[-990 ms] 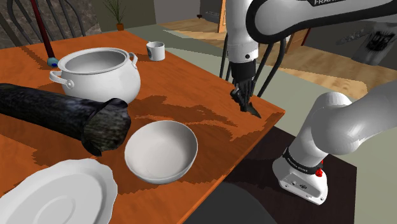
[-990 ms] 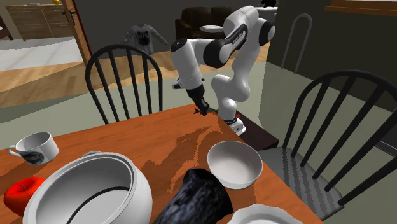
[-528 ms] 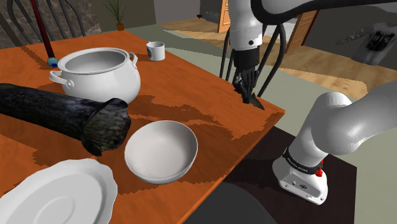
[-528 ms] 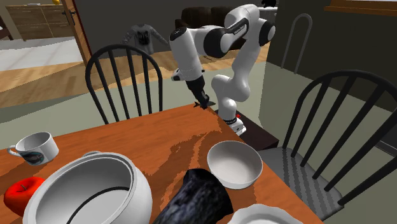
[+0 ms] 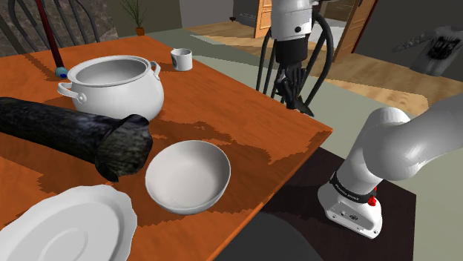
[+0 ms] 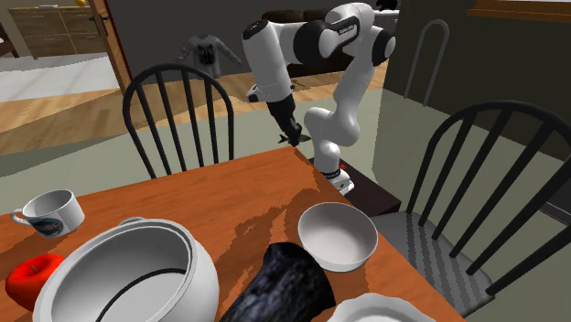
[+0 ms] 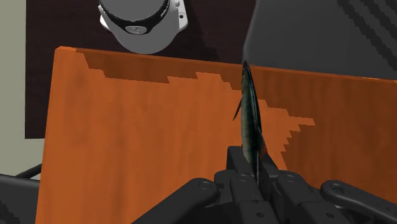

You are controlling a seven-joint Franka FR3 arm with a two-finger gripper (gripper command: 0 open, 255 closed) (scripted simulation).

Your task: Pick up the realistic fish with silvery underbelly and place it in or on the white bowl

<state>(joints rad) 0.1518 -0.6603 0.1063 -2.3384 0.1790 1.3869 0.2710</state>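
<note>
Lighting's flat, even and fairly bright. Darker shadow patches lie across the table [image 5: 222, 93] with chunky stair-stepped edges, plainest in the wrist view.

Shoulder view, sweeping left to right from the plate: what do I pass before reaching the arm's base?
Plate → white bowl → end effector, shut on the fish → arm base.
</note>
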